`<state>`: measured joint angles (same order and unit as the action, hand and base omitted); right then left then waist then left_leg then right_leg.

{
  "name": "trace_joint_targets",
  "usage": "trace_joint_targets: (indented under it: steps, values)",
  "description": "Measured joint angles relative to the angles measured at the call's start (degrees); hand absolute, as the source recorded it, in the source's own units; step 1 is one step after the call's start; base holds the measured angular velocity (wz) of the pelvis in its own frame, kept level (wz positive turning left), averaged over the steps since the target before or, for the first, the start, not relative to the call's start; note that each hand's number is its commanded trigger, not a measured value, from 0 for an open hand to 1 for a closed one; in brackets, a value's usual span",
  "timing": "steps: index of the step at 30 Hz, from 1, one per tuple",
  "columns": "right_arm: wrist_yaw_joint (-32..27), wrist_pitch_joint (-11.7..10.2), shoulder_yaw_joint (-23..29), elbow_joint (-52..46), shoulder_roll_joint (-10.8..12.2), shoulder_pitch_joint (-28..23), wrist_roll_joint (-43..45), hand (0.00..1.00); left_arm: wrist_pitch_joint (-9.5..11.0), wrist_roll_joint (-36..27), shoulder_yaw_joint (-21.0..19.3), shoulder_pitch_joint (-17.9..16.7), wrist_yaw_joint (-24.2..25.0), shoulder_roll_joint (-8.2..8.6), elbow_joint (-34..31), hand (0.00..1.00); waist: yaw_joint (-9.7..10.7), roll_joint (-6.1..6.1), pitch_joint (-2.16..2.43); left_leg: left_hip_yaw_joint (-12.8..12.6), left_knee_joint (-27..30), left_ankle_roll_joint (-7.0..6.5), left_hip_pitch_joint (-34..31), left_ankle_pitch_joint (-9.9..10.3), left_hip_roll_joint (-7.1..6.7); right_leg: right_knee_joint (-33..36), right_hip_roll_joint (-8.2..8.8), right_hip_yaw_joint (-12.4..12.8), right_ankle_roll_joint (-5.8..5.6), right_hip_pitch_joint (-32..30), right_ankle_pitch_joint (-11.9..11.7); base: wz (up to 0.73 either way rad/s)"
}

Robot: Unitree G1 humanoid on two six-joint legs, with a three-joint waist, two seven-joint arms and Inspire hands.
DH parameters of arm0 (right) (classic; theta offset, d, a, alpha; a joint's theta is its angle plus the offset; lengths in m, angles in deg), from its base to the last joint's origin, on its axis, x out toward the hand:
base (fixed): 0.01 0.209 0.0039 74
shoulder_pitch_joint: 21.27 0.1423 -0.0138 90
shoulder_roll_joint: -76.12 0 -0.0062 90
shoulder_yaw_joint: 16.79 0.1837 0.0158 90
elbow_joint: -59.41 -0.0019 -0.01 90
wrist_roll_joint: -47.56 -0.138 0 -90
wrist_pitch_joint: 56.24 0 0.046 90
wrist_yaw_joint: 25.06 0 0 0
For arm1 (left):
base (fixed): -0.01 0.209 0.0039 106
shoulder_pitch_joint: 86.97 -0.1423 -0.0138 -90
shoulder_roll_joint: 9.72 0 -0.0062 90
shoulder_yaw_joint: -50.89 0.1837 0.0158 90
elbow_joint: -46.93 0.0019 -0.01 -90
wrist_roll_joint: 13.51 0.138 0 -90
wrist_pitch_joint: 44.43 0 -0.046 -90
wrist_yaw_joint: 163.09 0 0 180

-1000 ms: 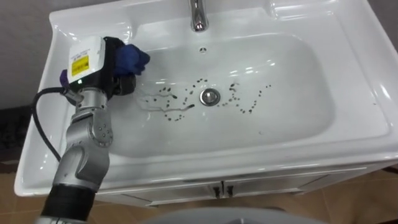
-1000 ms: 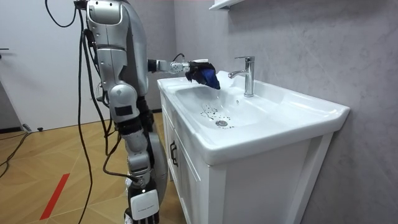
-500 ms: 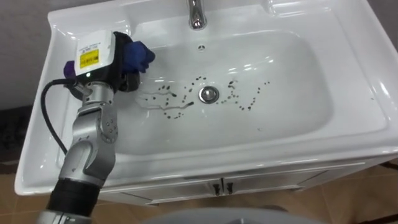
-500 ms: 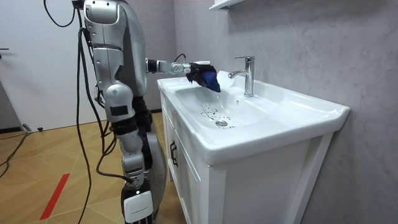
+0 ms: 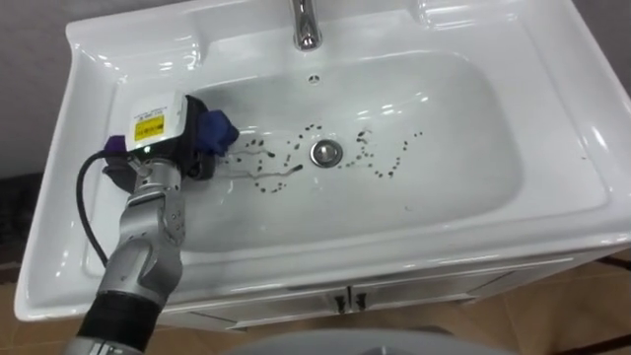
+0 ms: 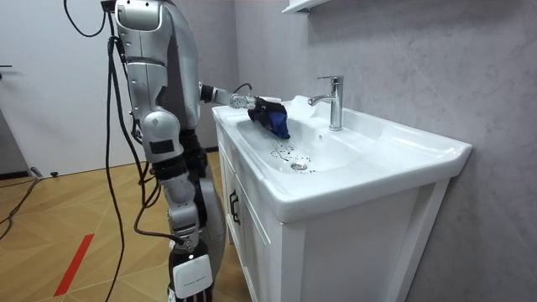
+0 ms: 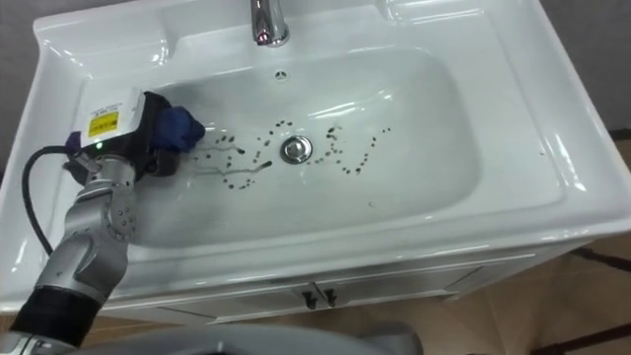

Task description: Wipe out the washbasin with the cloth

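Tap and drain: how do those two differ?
The tap stands upright on the basin's back rim; the drain lies flat in the bowl's bottom. The tap is a tall spout; the drain is a small round ring. Dark specks surround the drain, none the tap. Both are shiny metal, and the cloth in the left hand touches neither.

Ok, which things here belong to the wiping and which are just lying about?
For the job: basin, blue cloth gripped in the left robot hand, dark specks around the drain.
Just there: tap, cupboard under the basin, shelf on the wall.
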<state>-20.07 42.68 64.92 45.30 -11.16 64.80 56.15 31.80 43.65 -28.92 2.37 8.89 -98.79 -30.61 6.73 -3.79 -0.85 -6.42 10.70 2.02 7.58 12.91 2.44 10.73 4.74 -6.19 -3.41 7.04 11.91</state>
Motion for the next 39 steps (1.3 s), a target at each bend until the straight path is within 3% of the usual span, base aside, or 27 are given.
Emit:
trace_joint_targets:
  steps: [9, 10, 12, 14, 27, 39]
  values:
    - [0.22, -0.03, 0.26, -0.53, -0.01, -0.12, 0.99, 0.0, -0.05, 2.22, 4.4, -0.02, 0.05, 0.09, 2.17, 1.0, 1.17, 0.11, 0.02, -1.39, -0.06, 0.0, 0.76, 0.0, 0.0, 0.21, -0.01, 1.16, -0.04, 0.3, -0.03, -0.07]
    - [0.22, -0.04, 0.26, -0.12, 0.0, -0.11, 0.99, 0.0, -0.04, 2.29, 4.92, -0.03, 0.05, 0.14, 3.32, 1.0, 1.34, 0.56, -0.06, -1.47, -0.07, 0.0, 0.88, 0.0, 0.0, 0.27, -0.01, 1.27, -0.06, 0.3, -0.04, -0.06]
    - [0.3, 0.11, 0.26, 0.5, 0.05, -0.11, 1.0, 0.0, -0.05, 2.44, 5.75, -0.04, 0.1, 0.24, 5.7, 1.0, 1.56, 0.74, 0.35, -1.53, -0.09, 0.0, 1.08, 0.0, 0.0, 0.3, -0.04, 1.41, -0.06, 0.41, -0.04, -0.04]
    - [0.63, 0.86, 0.34, 0.75, 0.05, -0.07, 1.01, 0.0, -0.13, 2.52, 5.79, -0.19, 0.4, 0.8, 7.72, 1.0, 2.25, 0.92, 0.63, -1.55, -0.03, 0.0, 1.26, 0.0, 0.01, 0.29, -0.06, 1.41, -0.06, 0.46, -0.04, 0.0]
    - [0.11, 3.02, 2.87, -1.33, 0.6, -2.32, 1.82, 0.0, -0.2, 8.95, 5.8, -1.02, 1.14, 1.2, 10.02, 1.0, 2.92, 0.65, 0.52, -2.96, -1.16, 0.01, 2.1, 0.01, 0.51, 0.11, -0.79, 3.18, 0.05, 0.45, -0.31, -0.04]
    - [-1.34, 3.75, 3.5, -5.64, 0.86, -2.93, 2.86, 0.0, -1.32, 14.02, 5.81, -1.64, 1.52, 1.19, 10.67, 1.0, 3.19, 1.72, 0.64, -4.55, -1.2, 0.01, 2.74, 0.01, 0.68, 0.08, -1.03, 4.5, 0.11, -0.09, -0.35, -0.06]
